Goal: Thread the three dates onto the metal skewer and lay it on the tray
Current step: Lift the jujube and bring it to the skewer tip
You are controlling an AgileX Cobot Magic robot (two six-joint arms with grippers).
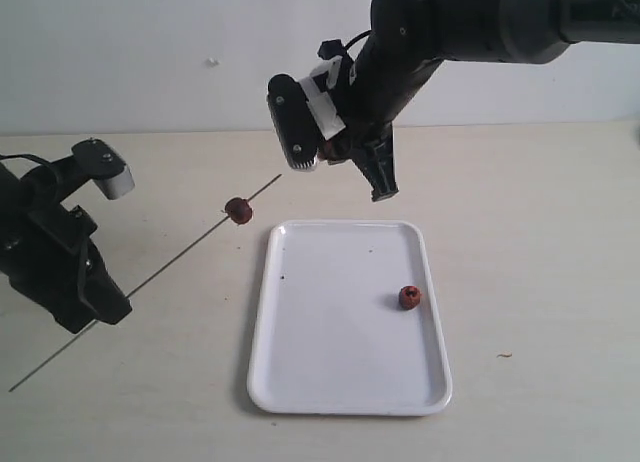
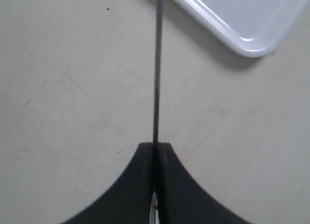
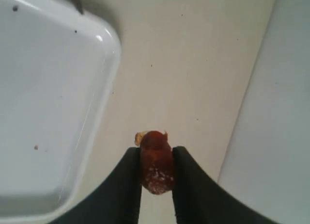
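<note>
Our left claw (image 2: 155, 149) pinches the thin grey metal skewer (image 1: 170, 257), whose free tip slants toward our right claw (image 3: 156, 153), clamped on a wrinkled reddish-brown date (image 3: 156, 173) a little past that tip.

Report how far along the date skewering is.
Done: one date sits threaded on the metal skewer, which the left jaws grip shut. In hand: the right jaws pinch a second date, raised near the skewer's tip. Left: thread that one, then the third date lying on the tray, and lay the skewer on the tray.
</note>
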